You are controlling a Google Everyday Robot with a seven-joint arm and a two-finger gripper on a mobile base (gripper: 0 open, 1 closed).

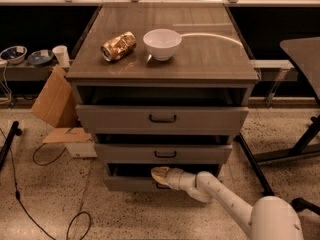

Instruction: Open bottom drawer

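Low at the cabinet's point(210, 59) foot, the bottom drawer point(130, 184) sits pulled out a little way, with a dark gap showing above its grey front. The gripper point(160, 173) is at the top edge of that front, near the middle and just above the small dark handle point(161, 186). Whether it is clasped or spread cannot be told. The white arm point(220, 196) reaches it from the lower right, running low over the speckled floor point(125, 219) from the rounded white body point(272, 219) at the frame's bottom corner. Above the bottom drawer, the middle drawer point(125, 153) stands slightly out, and the top drawer point(115, 119) stands out further, each with a dark bar handle at its centre. On the cabinet's brown top a crushed gold can point(118, 46) lies on its side, just left of a white bowl point(162, 43), the two close but apart. To the cabinet's left, folded cardboard point(52, 100) leans against it, and behind that a white cup point(62, 56) and two small bowls point(13, 54) stand on a low ledge. A black cable point(50, 156) loops over the floor on the left. On the right, part of a dark table point(305, 49) and its black legs point(300, 144) stand well apart from the gripper.
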